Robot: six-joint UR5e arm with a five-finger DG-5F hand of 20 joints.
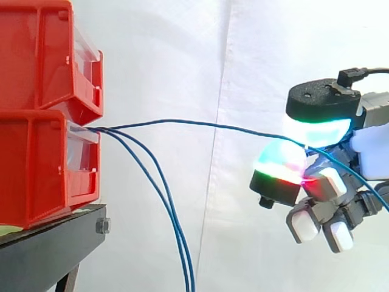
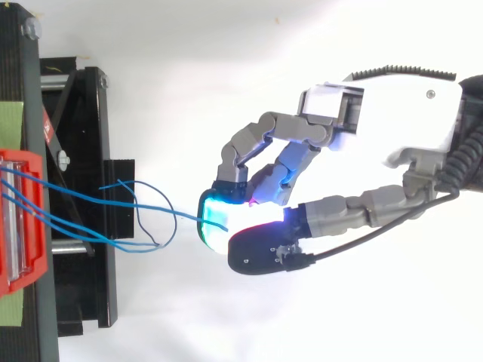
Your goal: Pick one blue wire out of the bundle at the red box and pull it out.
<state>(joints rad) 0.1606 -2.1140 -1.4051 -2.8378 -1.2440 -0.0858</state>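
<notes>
Two red bins are stacked at the left on a black stand; the lower red bin (image 1: pixel 36 170) has thin blue wires coming out of its clear front. One blue wire (image 1: pixel 200 123) runs nearly level to the right into my hand (image 1: pixel 316 152), whose glowing pads pinch it; its end trails on down in front of the fingers. Two other blue wires (image 1: pixel 164 201) droop from the bin toward the floor. From above, the hand (image 2: pixel 339 166) sits right of the bin (image 2: pixel 23 219), pinching the taut wire (image 2: pixel 166 213) between thumb and finger pads (image 2: pixel 215 219).
The black stand (image 1: pixel 55 243) carries the bins, and its frame (image 2: pixel 90 196) lies under the wires in the top view. A white curtain hangs behind. Green tape (image 2: pixel 11 121) marks the stand beside the bin.
</notes>
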